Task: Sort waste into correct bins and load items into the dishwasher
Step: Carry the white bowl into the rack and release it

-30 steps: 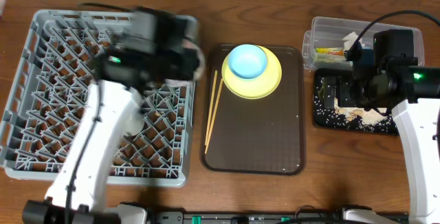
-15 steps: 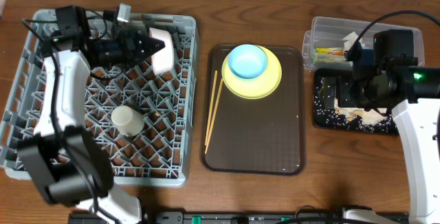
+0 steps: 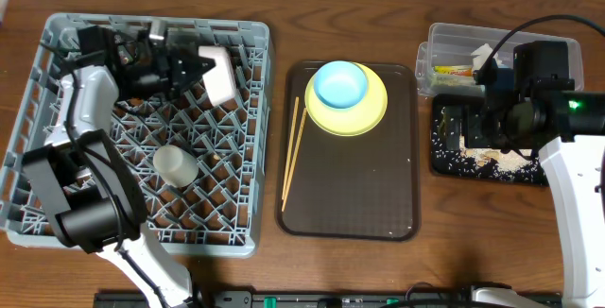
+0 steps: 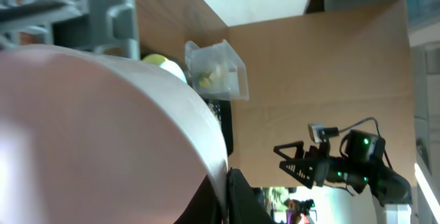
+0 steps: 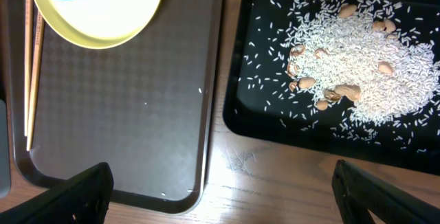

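Over the grey rack (image 3: 219,206), left hand (image 3: 198,67) clamped on white bowl (image 3: 221,77) tipped on edge, right hand (image 5: 227,193) spread, empty.

Left arm (image 3: 77,110) outstretched, right gripper (image 5: 227,196) splayed wide

We find open room on the brown serving tray (image 3: 359,185) from its centre toward 6 o'clock. The yellow plate (image 3: 371,114) and light blue bowl (image 3: 340,83) fill its 12 o'clock end, and 2 chopsticks (image 3: 291,152) line its 9 o'clock edge. In the dish rack (image 3: 217,204), 1 cup (image 3: 176,164) stands mid-floor, while the left arm (image 3: 80,100) and white bowl (image 3: 219,74) block 12 o'clock. The right arm (image 3: 567,166) overhangs the black tray (image 3: 440,160).
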